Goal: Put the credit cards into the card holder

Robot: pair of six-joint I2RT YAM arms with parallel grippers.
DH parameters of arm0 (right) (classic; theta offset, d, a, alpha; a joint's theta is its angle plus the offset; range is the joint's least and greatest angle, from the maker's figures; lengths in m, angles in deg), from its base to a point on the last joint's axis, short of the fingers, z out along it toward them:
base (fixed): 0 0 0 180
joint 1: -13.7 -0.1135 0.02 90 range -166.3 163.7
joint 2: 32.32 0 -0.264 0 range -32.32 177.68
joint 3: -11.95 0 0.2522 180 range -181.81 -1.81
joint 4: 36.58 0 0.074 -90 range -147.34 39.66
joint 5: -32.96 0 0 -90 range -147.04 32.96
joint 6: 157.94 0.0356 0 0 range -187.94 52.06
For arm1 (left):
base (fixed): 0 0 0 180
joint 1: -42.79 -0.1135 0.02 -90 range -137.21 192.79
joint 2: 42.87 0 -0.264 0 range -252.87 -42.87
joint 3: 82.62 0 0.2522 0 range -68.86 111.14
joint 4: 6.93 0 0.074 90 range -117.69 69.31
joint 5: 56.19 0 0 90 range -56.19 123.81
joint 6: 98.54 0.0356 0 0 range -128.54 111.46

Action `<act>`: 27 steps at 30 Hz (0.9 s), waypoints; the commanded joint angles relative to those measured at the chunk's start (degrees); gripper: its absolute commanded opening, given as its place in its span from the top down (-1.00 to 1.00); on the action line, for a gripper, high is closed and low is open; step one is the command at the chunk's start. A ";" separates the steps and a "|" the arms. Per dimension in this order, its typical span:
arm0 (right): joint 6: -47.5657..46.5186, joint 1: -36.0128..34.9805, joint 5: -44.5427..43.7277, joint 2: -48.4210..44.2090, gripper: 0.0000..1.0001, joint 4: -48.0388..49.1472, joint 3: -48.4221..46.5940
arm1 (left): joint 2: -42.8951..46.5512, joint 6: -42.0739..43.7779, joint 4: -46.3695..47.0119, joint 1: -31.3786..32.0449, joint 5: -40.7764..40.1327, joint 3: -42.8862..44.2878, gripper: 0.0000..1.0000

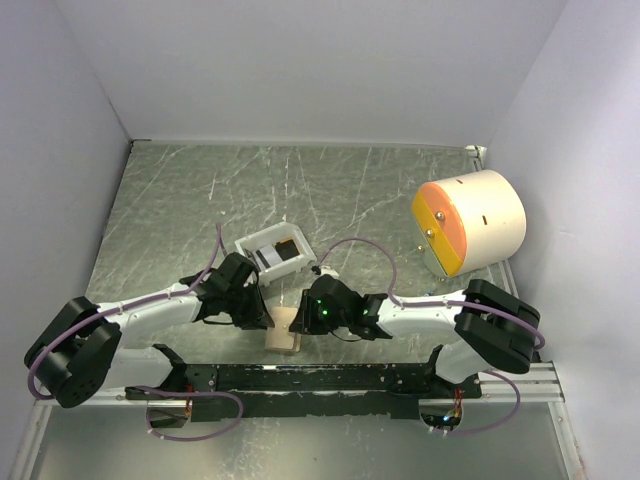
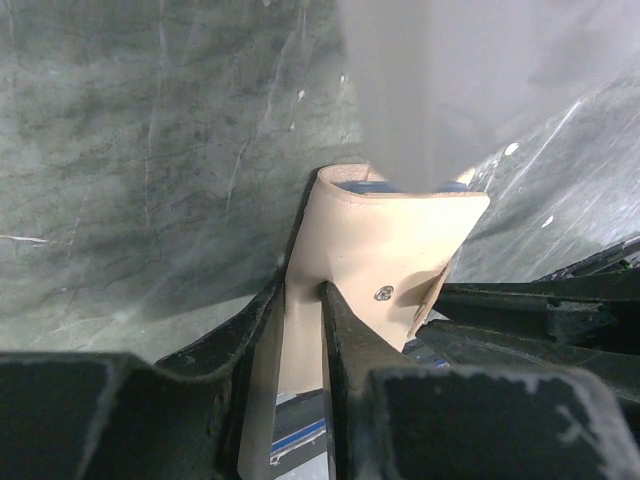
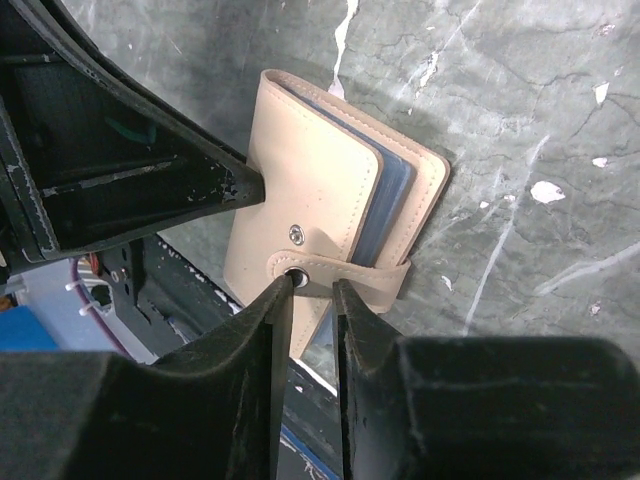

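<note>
So your worktop [image 1: 180, 200] is a grey-green marbled sheet, pretty scuffed, with pale scratches and white flecks all over it. Plain white walls [image 1: 300, 60] box it in at the back and on both sides. A black rail [image 1: 330, 378] runs along the near edge where both arms are bolted.

The tan card holder [image 1: 283, 330] sits near that edge, right between your two arms and just in front of the rail. Your left gripper [image 2: 300, 295] has its jaws clamped on one edge of the holder; the tan cover runs straight down between the two fingers. Your right gripper [image 3: 312, 290] has its jaws nearly together, tips right at the snap tab [image 3: 340, 275]. I honestly can't tell if they're pinching it or just touching. The tab is wrapped round onto the front cover, and blue-grey edges show between the covers.

Just behind the arms there's a white tray [image 1: 250, 243], tilted a bit, with credit cards [image 1: 285, 247] in it, a dark one showing. Off to the right, well apart, a big white cylinder [image 1: 480, 220] lies on its side with an orange end face turned your way.
</note>
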State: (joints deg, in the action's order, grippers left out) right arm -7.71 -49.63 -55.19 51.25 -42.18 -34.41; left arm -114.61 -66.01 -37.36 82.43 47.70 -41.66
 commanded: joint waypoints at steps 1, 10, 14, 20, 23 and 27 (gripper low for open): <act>-2.08 0.17 -1.44 1.00 0.55 -2.05 -2.47 | -1.13 -1.25 2.58 1.21 1.87 -1.53 0.42; -3.56 0.14 -1.22 2.94 0.58 -1.18 -3.32 | -0.10 -2.24 4.21 1.31 3.05 -2.48 0.41; -4.06 0.22 -1.50 3.61 0.61 -1.75 -3.84 | 0.66 -2.88 5.08 1.53 4.22 -2.85 0.41; -4.45 0.16 -3.68 2.57 0.61 -6.30 -5.40 | 2.26 -4.27 6.53 1.82 5.41 -3.77 0.40; -4.16 0.15 -4.31 1.62 0.61 -9.25 -6.31 | 2.50 -4.16 5.78 1.79 4.90 -3.66 0.40; -3.56 0.11 -3.76 1.03 0.61 -11.39 -7.09 | 2.40 -4.06 5.50 1.79 4.80 -3.57 0.39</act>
State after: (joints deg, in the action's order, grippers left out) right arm -11.62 -49.63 -57.29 53.54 -51.40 -39.79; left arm -112.49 -69.29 -33.31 83.06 49.03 -44.70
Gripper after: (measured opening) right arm 0.197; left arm 0.303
